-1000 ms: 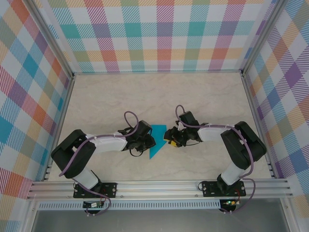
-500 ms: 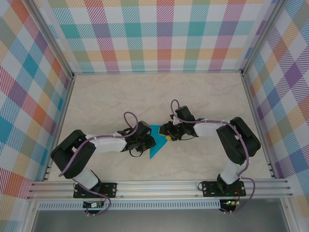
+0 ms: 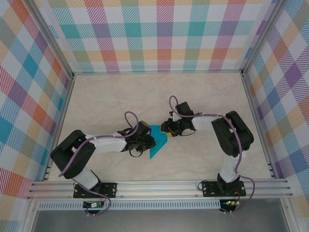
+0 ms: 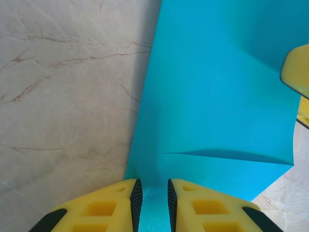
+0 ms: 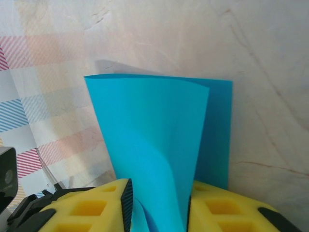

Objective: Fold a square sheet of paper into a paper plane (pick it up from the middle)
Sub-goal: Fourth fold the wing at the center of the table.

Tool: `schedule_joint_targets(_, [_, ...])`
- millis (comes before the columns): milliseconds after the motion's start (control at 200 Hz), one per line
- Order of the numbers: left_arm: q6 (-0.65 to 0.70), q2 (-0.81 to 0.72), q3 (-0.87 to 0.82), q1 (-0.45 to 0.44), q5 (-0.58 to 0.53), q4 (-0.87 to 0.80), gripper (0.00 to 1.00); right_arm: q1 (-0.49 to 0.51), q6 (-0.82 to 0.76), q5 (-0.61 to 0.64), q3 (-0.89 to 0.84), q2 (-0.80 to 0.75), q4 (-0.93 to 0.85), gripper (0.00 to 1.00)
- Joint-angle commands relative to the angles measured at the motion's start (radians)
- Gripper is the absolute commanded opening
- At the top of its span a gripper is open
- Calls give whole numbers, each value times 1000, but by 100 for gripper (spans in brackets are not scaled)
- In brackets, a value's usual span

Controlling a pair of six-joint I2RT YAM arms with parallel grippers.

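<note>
While folding is barely begun, left gripper (image 4: 152, 195), jaws nearly together, pins the teal-blue square paper sheet (image 4: 212, 96); right gripper's clasp unclear.

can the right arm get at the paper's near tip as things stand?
Probably not yet: the right gripper is still at the far right part of the sheet of paper. Whether it clasps the sheet is unclear. The tip itself lies bare, so once any grip there is released the way looks free.
</note>
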Motion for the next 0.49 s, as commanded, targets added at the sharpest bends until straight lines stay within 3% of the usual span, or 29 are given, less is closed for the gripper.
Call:
schedule_joint_targets(0, [49, -10, -19, 6, 0, -92, 24, -1, -23, -38, 19, 12, -20, 26])
schedule_joint_targets(230, [92, -54, -38, 6, -2, -124, 25, 1, 69, -40, -59, -22, 78, 13])
schedule_joint_targets(490, [159, -204, -32, 5, -20, -204, 40, 46, 172, 7, -150, -86, 168, 11])
